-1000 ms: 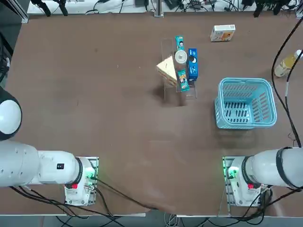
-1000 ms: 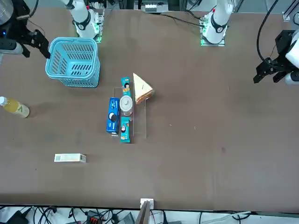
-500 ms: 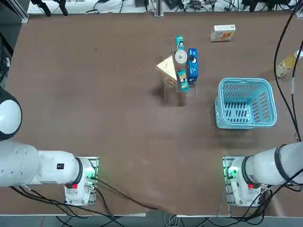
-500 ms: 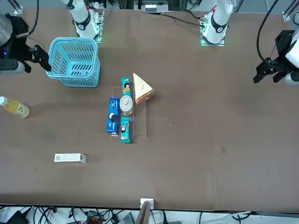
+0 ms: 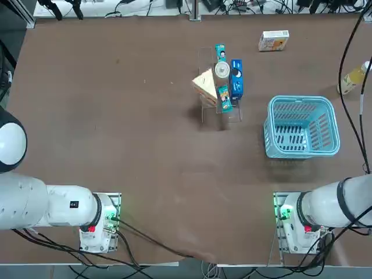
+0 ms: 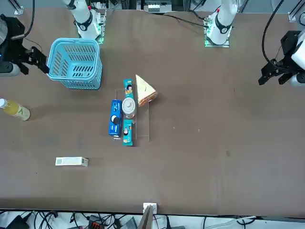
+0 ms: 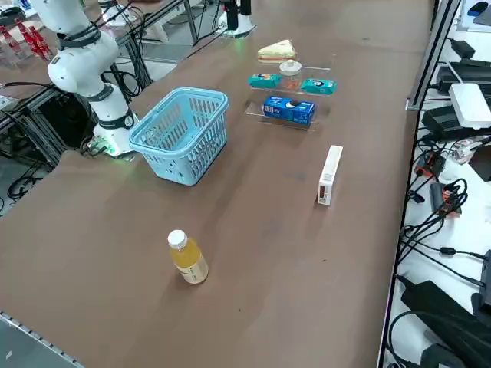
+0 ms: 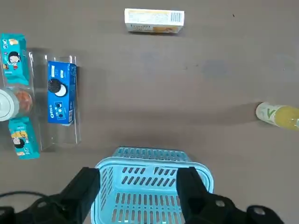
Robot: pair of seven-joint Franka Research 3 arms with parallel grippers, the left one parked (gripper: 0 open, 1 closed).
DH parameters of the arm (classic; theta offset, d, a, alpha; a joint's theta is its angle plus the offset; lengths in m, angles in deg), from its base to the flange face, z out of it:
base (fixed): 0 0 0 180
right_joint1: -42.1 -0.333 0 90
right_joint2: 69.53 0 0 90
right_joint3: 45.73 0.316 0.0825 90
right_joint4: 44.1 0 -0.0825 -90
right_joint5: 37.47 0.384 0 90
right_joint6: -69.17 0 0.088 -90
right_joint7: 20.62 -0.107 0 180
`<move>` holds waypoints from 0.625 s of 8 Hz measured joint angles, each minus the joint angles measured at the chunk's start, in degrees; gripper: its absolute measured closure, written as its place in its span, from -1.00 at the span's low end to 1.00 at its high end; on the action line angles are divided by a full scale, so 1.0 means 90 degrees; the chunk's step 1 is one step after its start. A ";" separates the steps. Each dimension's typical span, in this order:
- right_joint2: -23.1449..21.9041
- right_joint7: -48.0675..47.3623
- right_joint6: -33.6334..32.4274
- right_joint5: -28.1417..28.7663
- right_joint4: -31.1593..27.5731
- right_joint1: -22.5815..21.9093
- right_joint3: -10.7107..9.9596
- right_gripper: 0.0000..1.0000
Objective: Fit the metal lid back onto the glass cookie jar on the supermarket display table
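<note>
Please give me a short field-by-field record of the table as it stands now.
jar: glass jar on the clear rack, mid-table
lid: silvery lid on top of the jar; whether fully seated cannot be told
beside jar: sandwich wedge, two teal snack packs, blue cookie box
basket: blue basket, nothing visible inside
elsewhere: yellow bottle standing upright, small carton
right end effector: open, holding nothing, above the basket, well short of the jar
</note>
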 joint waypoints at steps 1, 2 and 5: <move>0.0012 0.0000 0.0000 0.0005 0.0000 0.0047 -0.0002 -0.99; 0.0046 0.0000 0.0000 0.0020 0.0000 0.0111 -0.0005 -0.99; 0.0172 0.0000 0.0032 0.0274 0.0000 0.0175 -0.0013 -0.99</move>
